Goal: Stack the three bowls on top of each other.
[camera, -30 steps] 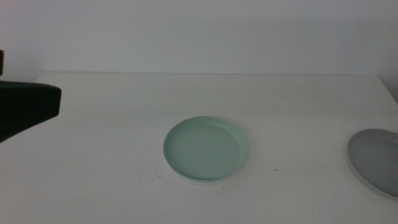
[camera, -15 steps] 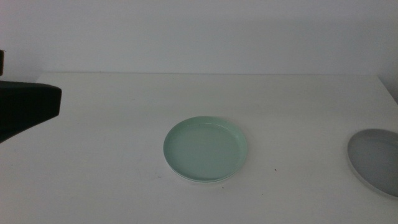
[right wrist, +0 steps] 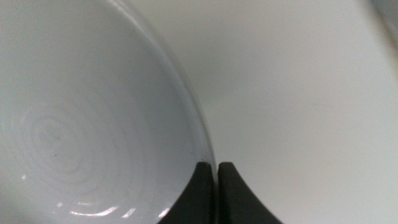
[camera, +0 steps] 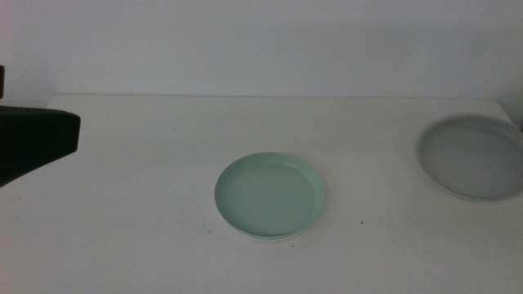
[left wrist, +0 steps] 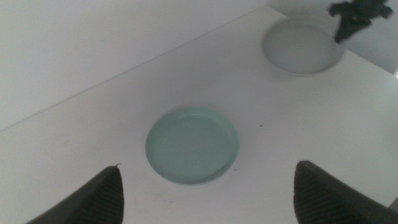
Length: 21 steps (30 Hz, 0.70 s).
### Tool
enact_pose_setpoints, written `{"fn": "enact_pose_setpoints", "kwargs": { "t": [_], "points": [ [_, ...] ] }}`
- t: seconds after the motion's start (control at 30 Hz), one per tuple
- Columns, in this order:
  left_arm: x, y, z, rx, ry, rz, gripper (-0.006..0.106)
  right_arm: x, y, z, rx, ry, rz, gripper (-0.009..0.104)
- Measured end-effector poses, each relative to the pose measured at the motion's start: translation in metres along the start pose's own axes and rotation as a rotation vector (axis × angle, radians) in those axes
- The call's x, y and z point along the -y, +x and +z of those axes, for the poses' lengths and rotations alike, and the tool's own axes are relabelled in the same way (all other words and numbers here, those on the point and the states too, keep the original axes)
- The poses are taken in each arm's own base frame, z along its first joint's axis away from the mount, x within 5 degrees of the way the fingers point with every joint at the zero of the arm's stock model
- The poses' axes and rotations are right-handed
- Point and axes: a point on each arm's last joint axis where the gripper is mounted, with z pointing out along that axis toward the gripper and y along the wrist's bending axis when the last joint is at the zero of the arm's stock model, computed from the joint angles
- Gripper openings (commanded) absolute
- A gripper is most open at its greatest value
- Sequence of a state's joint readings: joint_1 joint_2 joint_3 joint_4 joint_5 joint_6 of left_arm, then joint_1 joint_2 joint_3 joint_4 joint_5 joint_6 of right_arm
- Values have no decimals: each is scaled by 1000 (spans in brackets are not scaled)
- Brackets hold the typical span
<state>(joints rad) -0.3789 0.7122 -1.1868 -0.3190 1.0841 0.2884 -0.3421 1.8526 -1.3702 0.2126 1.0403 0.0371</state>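
The mint green bowl (camera: 270,194) lies in the middle of the table, and it also shows in the left wrist view (left wrist: 192,145). A thin pale rim (camera: 245,236) under its near edge looks like the white bowl. The grey bowl (camera: 474,157) hangs tilted above the table at the right, blurred. My right gripper (right wrist: 214,171) is shut on its rim (right wrist: 186,106); this gripper also shows in the left wrist view (left wrist: 354,15) at the grey bowl (left wrist: 301,48). My left gripper (left wrist: 207,167) is open and empty, high up to the left of the green bowl.
The left arm's dark body (camera: 37,139) juts in at the left edge of the middle view. The white table (camera: 147,237) ends at a pale wall behind. A small dark speck (camera: 362,222) lies right of the green bowl.
The grey bowl has risen off the table at the right edge and moved up and a little left. The green bowl and left arm have not moved.
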Motion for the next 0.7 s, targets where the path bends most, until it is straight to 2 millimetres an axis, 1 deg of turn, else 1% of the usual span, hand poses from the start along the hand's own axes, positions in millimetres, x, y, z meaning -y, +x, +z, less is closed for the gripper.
{"fn": "enact_pose_setpoints", "kwargs": {
  "t": [0.07, 0.13, 0.23, 0.33, 0.43, 0.53, 0.6, 0.7],
  "points": [
    [0, 0, 0, 0, 0, 0, 94, -36, 6, -14, 32, -40, -77, -2],
    [0, 0, 0, 0, 0, 0, 94, -80, 16, -17, 33, -78, -168, -2],
    [0, 0, 0, 0, 0, 0, 94, -142, 38, -9, 4, -125, -286, -2],
    [0, 0, 0, 0, 0, 0, 94, -190, 59, 4, -35, -152, -378, -2],
    [0, 0, 0, 0, 0, 0, 94, -227, 81, 20, -76, -160, -450, -2],
    [0, 0, 0, 0, 0, 0, 94, -252, 98, 36, -106, -167, -500, -2],
    [0, 0, 0, 0, 0, 0, 94, -260, 103, 44, -120, -174, -499, -2],
    [0, 0, 0, 0, 0, 0, 94, -263, 105, 58, -154, -182, -474, -2]
  ]
}}
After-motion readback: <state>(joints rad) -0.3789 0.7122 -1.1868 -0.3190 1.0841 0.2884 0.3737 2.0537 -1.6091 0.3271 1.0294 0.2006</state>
